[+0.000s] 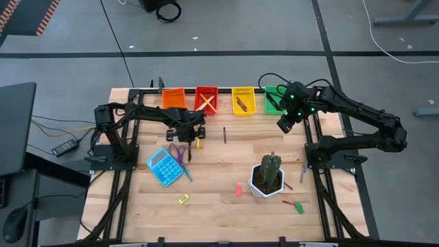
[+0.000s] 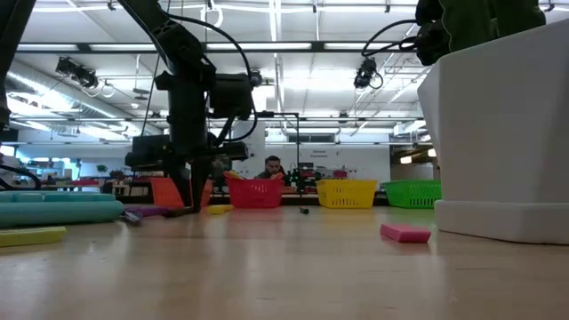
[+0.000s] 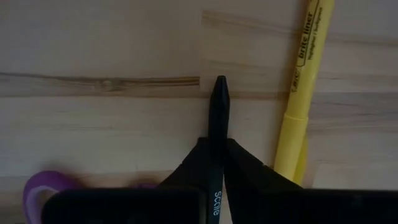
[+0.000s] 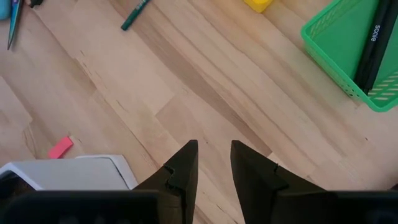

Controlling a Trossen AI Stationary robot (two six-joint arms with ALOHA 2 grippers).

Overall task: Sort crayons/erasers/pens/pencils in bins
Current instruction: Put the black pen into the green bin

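Pinching a black pen (image 3: pixel 218 124) between its closed fingers, the left tool (image 1: pixel 186 133) sits low on the counter (image 1: pixel 226 206) just in front of the red bin (image 1: pixel 206 98), with a yellow highlighter (image 3: pixel 302 87) lying alongside, likely so the pen can be lifted clear for sorting. Hovering by the green bin (image 1: pixel 272 96), where black pens already lie, the right tool (image 4: pixel 214 163) waits half open and empty.

bins go orange (image 1: pixel 173 97), red (image 1: pixel 206 98), yellow (image 1: pixel 243 100), green (image 1: pixel 274 99); blue calculator (image 1: pixel 163 167), purple scissors (image 1: pixel 177 151), pink eraser (image 1: pixel 239 189).
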